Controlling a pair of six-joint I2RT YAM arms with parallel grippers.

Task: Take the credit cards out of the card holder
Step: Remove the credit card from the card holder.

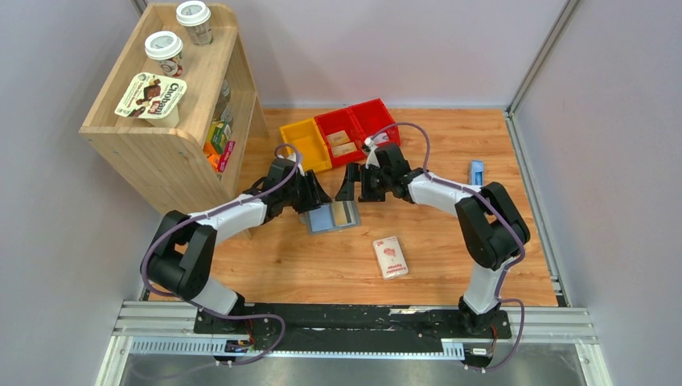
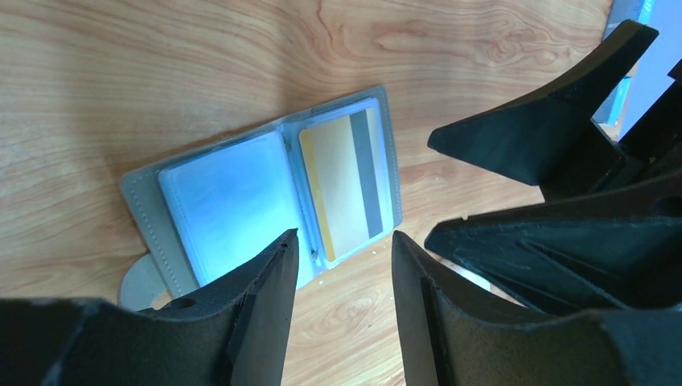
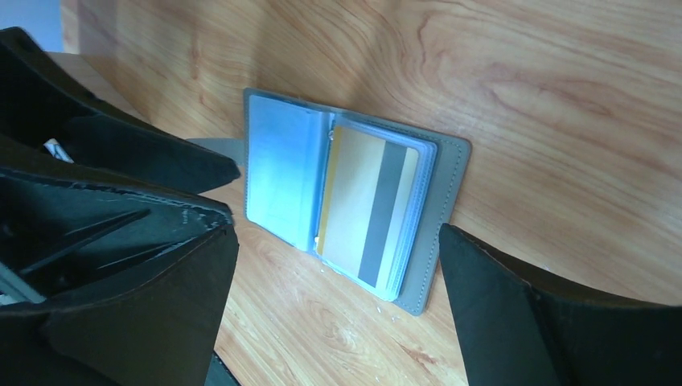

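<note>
Right claw (image 1: 355,183), spread wide and empty, hangs nearest the tan striped card (image 1: 346,214), lying lengthwise along the fold in the wallet's (image 1: 321,219) right half; left claw (image 1: 314,196), parted, holds nothing.

Card holder (image 2: 265,189) grey outside, pale blue pockets inside; credit card (image 2: 342,185) tan-yellow with dark grey stripe; table (image 1: 322,273) orange-brown wood grain; yellow bin (image 1: 310,151); red bins (image 1: 376,115); packet (image 1: 390,257) white with pink print; small object (image 1: 476,171) light blue; shelf (image 1: 153,157) pale wood; walls (image 1: 64,209) pale grey
</note>
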